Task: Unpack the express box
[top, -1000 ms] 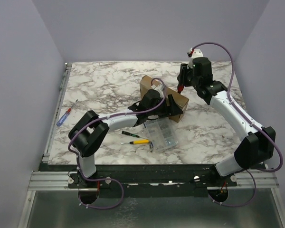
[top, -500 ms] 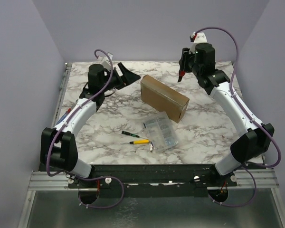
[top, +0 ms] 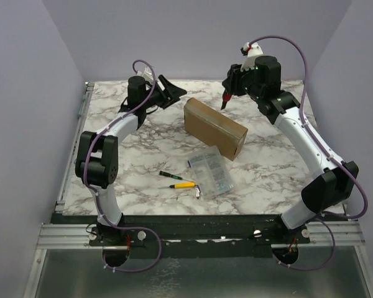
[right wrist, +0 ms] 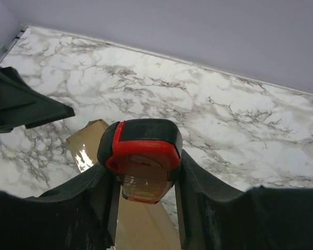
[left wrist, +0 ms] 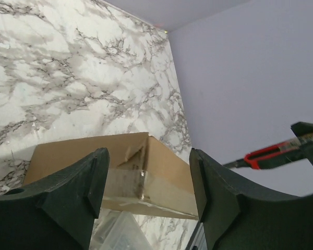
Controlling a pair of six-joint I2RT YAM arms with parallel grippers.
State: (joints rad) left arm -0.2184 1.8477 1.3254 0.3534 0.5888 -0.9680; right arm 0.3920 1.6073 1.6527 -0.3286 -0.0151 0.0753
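The flat brown cardboard express box (top: 214,129) lies shut in the middle of the marbled worktop (top: 130,124), nearer the far edge. Above its far corner the right gripper (top: 231,87) clamps a red-and-black cutter (top: 225,99). The left gripper (top: 169,94) hangs wide open and empty, so the unbraced box could skid under the blade.

In the left wrist view, the near side of the cardboard box (left wrist: 161,166) is covered by the left gripper's fingers (left wrist: 68,203). Only a corner of a clear case (left wrist: 120,234) is shown above the bottom edge, and only part of a red-handled tool (left wrist: 267,153) is seen near the right edge. In the right wrist view, most of the box is masked by that tool and the right gripper's fingers (right wrist: 88,208), and the tool's tip cannot be seen. In the top view, the small hand tools (top: 183,184) beside the case are small but can be made out.
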